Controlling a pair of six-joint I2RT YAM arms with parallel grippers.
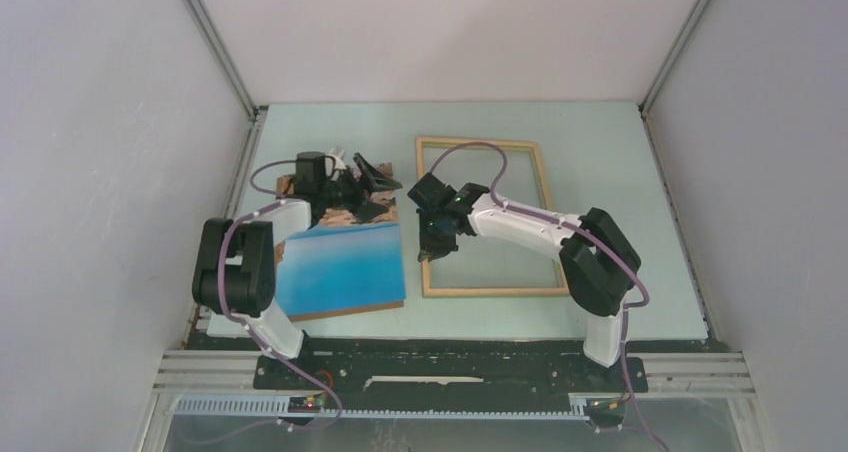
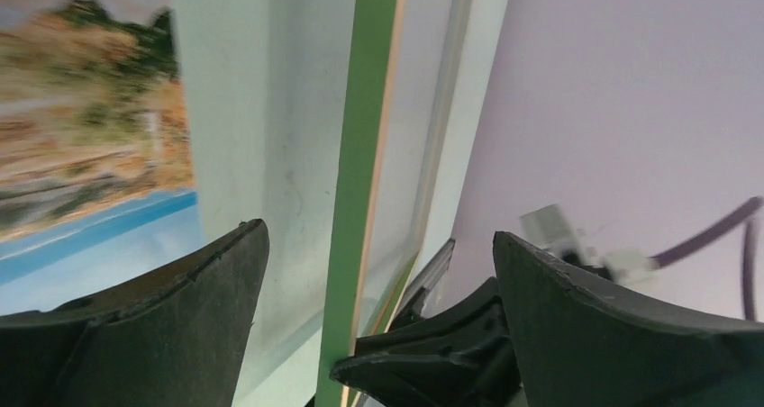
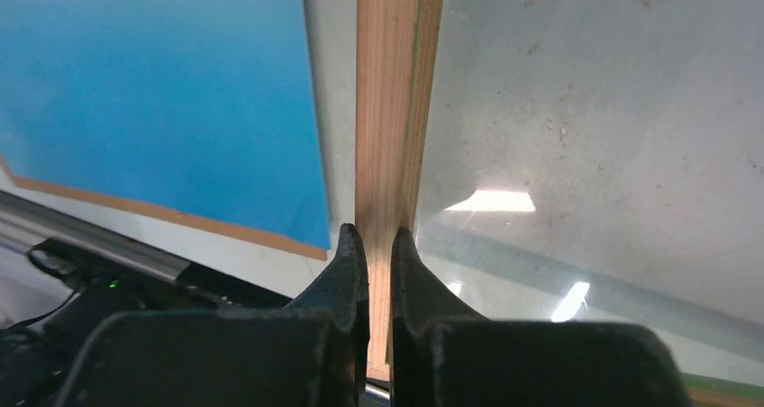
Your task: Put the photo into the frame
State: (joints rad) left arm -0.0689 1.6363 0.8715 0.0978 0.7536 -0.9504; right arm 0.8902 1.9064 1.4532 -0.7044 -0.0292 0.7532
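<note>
— Where is the frame?

— The frame (image 1: 495, 292) is on the pale green worktop (image 1: 620, 202), right of centre, with its light wood face up. My right tool (image 3: 379, 245) is pinched tight on its left rail, near the near-left corner. The thin wooden strip sits between the two pads, and a sliver of green shows along its edge.

— Is that corner lifted?

— I can't tell whether it is off the worktop or resting on it.

— And the photo?

— The photo (image 1: 340, 267) lies flat and picture side up, just left of the frame, with a narrow strip of worktop between them. The blue water is toward my bases and the tan cliffs are at the far end. A brown board edge shows along the near side.

— What about your left side?

— My left tool (image 1: 375, 192) hangs over the cliff end of the photo with its jaws spread wide and nothing between them. Its wrist camera looks past the fingers at the frame's green edge.
</note>
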